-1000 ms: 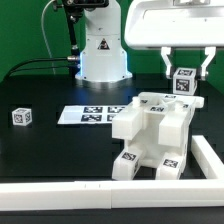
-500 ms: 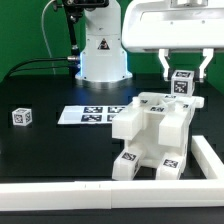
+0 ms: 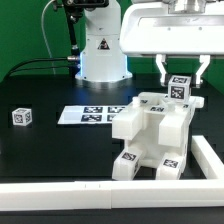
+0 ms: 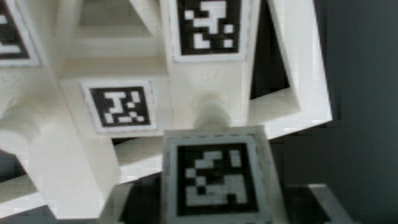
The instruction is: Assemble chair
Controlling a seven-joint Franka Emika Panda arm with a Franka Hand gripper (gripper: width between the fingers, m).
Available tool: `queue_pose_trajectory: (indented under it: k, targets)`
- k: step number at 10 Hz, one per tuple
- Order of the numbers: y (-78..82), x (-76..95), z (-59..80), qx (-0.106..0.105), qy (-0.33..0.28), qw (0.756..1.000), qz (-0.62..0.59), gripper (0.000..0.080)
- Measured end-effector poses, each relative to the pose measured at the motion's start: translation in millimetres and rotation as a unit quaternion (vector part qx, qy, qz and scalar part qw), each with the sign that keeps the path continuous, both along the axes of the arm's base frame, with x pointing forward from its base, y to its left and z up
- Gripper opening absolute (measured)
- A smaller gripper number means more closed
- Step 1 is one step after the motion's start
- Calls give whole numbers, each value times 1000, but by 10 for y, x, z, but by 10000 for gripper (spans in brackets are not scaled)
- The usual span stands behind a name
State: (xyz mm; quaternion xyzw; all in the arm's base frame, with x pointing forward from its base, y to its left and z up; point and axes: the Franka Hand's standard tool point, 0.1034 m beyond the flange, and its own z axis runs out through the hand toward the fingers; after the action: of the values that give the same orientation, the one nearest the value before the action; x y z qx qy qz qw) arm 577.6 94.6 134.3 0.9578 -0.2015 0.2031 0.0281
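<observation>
The chair (image 3: 150, 135) stands in the lower right of the exterior view, a chunky white block of joined parts with square tags on its faces. Above its upper right corner is a small tagged piece (image 3: 181, 88), slightly tilted, its underside not yet meeting the chair's top.

The gripper (image 3: 183, 80) hangs straight above it, and its fingers (image 3: 165, 68) come down on either side of the piece and pinch it.

In the wrist view the piece (image 4: 222, 178) fills the lower middle, with the chair's (image 4: 107, 100) white faces and two more tags beyond it.

The marker board (image 3: 85, 115) lies flat just beside the chair, at the centre of the exterior view. A lone cube (image 3: 21, 117) sits well apart at the left edge. All of these rest on the black table (image 3: 50, 150). A white rail (image 3: 60, 190) runs along the bottom of the frame, and the arm's base (image 3: 103, 55) rises at the upper middle.
</observation>
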Motion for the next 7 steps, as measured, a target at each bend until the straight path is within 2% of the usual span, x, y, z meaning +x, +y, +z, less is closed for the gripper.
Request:
queue_pose_trajectory:
  k: [7]
  targets:
    - [43,26,-30,-5,-10,1000,8,284]
